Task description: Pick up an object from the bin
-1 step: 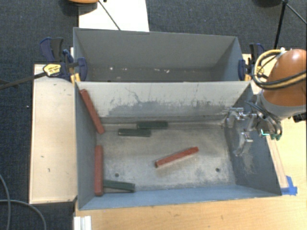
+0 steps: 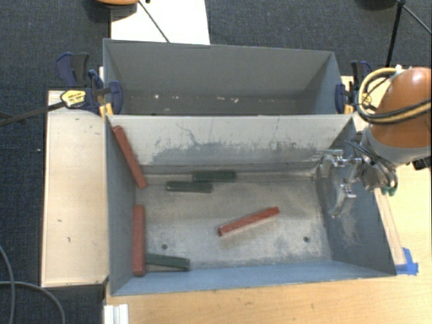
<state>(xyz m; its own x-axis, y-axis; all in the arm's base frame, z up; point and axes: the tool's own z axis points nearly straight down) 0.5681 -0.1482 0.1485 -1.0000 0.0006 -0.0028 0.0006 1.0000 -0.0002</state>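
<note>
My gripper (image 2: pixel 339 184) hangs at the right side of the bin, close to the right wall and above the floor. I see nothing held in it. The nearest loose thing is a red bar (image 2: pixel 248 221) lying slanted on the middle of the bin floor, to the left of and below the gripper. Further left, near the back wall, two dark green bars lie side by side: one (image 2: pixel 214 176) at the back, the other (image 2: pixel 189 187) just in front of it.
A long red bar (image 2: pixel 129 157) leans along the left wall. Another red bar (image 2: pixel 138 240) lies along the left edge near the front, with a dark green bar (image 2: pixel 167 264) beside its lower end. The arm's orange cover and cables sit above the bin's right rim.
</note>
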